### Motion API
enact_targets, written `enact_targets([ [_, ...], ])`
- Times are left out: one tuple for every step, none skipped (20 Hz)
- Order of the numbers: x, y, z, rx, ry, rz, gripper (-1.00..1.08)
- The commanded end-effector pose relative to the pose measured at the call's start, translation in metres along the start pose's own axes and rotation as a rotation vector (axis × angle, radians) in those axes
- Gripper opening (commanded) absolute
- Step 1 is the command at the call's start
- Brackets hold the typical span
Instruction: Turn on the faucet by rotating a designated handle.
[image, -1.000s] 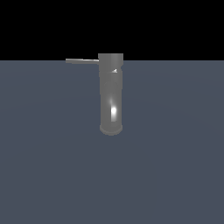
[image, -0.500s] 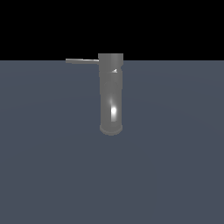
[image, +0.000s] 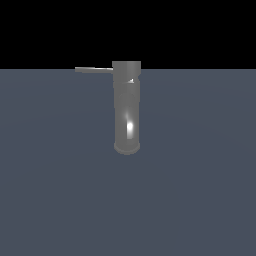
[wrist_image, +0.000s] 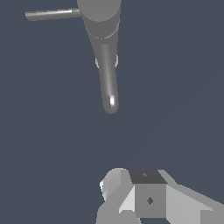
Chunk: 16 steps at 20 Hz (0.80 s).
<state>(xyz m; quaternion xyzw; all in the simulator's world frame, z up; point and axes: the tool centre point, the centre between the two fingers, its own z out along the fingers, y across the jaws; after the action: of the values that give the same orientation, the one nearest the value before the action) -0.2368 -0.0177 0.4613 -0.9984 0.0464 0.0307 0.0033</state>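
The faucet (image: 126, 110) is a tall grey metallic cylinder with a rounded base and a bright glint low on its side. The handle (image: 94, 70) is a thin flat grey bar that juts from the cylinder's top toward the exterior view's left. The wrist view looks down on the faucet (wrist_image: 105, 52) and the handle (wrist_image: 52, 14) from some way off. A white and grey blocky part of my own arm (wrist_image: 144, 197) shows in that view, well apart from the faucet. I cannot make out the fingers or how the jaws stand. No gripper shows in the exterior view.
The faucet stands on a flat dark blue-grey floor (image: 200, 190) that fills both views. Above it in the exterior view is plain black background. No other objects show.
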Motion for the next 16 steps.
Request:
enact_targets([
  [0.007, -0.002, 0.000, 0.007, 0.000, 0.027, -1.00],
  [0.010, -0.004, 0.001, 0.010, 0.000, 0.040, -1.00],
  [0.013, -0.005, 0.001, 0.014, -0.001, 0.055, -1.00],
  [0.017, -0.006, 0.001, 0.018, -0.001, 0.070, -1.00],
  [0.021, -0.008, 0.002, 0.021, -0.002, 0.087, -1.00],
  [0.025, -0.009, 0.002, 0.025, -0.002, 0.104, -1.00],
  [0.030, -0.011, 0.003, 0.030, -0.003, 0.123, -1.00],
  [0.034, -0.013, 0.004, 0.034, -0.004, 0.143, -1.00],
  [0.039, -0.015, 0.005, 0.038, -0.005, 0.165, -1.00],
  [0.045, -0.017, 0.005, 0.042, -0.006, 0.187, -1.00],
  [0.050, -0.019, 0.006, 0.046, -0.007, 0.209, -1.00],
  [0.055, -0.021, 0.008, 0.050, -0.008, 0.231, -1.00],
  [0.060, -0.024, 0.009, 0.053, -0.010, 0.253, -1.00],
  [0.065, -0.026, 0.010, 0.057, -0.011, 0.276, -1.00],
  [0.070, -0.028, 0.011, 0.060, -0.012, 0.298, -1.00],
  [0.075, -0.030, 0.013, 0.063, -0.014, 0.321, -1.00],
])
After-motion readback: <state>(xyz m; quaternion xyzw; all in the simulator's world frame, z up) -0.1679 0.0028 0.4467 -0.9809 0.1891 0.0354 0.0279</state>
